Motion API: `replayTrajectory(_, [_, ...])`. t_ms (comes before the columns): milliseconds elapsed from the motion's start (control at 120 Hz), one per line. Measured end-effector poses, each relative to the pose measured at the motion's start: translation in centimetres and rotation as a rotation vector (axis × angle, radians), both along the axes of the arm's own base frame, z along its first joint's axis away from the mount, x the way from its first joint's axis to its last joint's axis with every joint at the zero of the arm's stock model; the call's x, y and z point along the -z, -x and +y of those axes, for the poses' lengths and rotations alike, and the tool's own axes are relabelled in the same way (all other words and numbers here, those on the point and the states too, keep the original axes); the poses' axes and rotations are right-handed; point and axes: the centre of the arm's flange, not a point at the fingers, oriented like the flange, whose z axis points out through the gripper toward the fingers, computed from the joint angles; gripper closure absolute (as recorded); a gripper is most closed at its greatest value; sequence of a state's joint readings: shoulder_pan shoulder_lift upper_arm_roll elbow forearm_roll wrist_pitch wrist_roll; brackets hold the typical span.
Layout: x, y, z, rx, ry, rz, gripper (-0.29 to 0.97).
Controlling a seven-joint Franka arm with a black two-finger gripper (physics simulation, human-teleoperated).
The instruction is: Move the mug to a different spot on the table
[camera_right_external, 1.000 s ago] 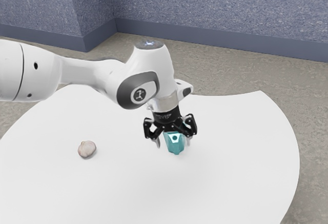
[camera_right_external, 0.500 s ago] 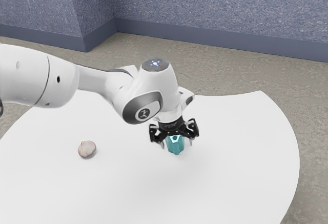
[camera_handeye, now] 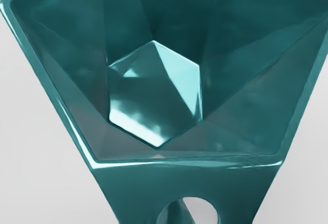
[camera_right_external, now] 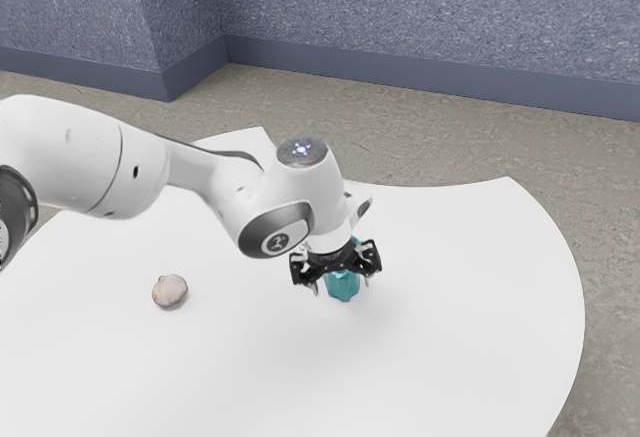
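The mug (camera_right_external: 344,286) is a small teal faceted cup standing upright on the white table (camera_right_external: 450,337), near its middle. My gripper (camera_right_external: 340,283) has come straight down over it, and the black hand covers the mug's upper part. The fingers straddle the mug and stand apart from its sides, so the gripper is open. In the wrist view I look straight down into the mug (camera_handeye: 154,96), with its hexagonal bottom under the hand and its handle loop (camera_handeye: 190,211) at the rim's near side.
A small pale, lumpy object (camera_right_external: 170,290) lies on the table toward the exterior view's left, well away from the mug. The round table's edge (camera_right_external: 575,287) curves past on the right, with carpeted floor beyond it.
My hand has sunk lower over the mug, from hovering with its fingers around the rim to covering the mug's upper part. The mug has stayed in place.
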State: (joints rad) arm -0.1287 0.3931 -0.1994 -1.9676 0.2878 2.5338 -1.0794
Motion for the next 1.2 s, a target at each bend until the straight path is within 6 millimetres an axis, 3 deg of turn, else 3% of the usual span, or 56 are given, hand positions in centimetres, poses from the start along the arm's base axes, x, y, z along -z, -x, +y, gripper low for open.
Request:
replayTrajectory(292, [0.3,-0.5,-0.2,0.005,-0.021,-0.017,0.09])
replayTrajectory(717, [0.3,-0.8,0.0,0.002,-0.036,-0.032,0.54])
replayTrajectory(992, [0.0,-0.9,0.2,0.004,-0.049,-0.043,0.60])
replayTrajectory(1200, [-2.5,-1.0,0.2,0.002,-0.057,-0.081,0.65])
